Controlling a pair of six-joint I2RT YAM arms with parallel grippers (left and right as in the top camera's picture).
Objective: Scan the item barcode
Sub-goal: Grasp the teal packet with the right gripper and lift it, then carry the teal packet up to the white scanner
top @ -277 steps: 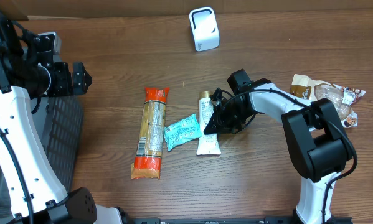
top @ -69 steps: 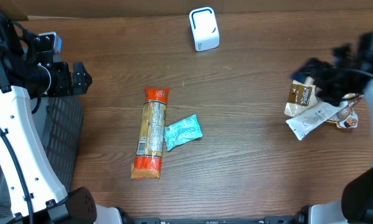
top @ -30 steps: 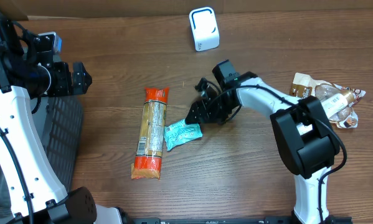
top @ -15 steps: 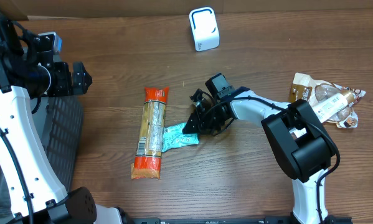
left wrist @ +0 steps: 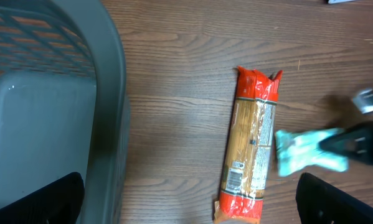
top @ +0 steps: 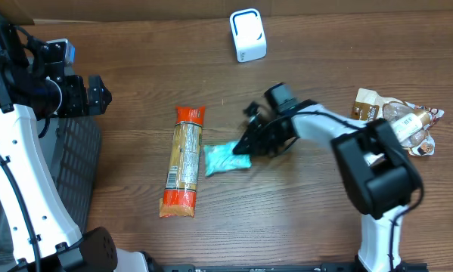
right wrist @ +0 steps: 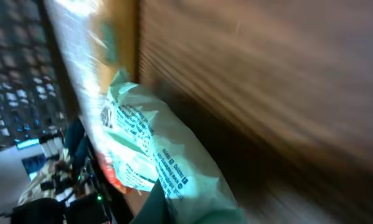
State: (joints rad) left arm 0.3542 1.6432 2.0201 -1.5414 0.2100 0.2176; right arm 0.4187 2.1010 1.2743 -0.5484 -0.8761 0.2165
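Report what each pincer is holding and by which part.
Right pincer: shut on the teal packet, gripping its end farthest from the pasta pack. Left pincer: open, holding nothing.

Table: brown wood with visible grain, matt finish. Teal packet: crinkled plastic film, glossy. Pasta pack: clear shiny film with orange printed ends. Basket: grey matt plastic, perforated wall. Scanner: smooth white plastic. Wrappers: shiny film.

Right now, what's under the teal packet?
Just bare table shows around the teal packet; the patch beneath it is covered. The right gripper is shut on one end, hiding that part. Whether it's lifted I cannot tell.
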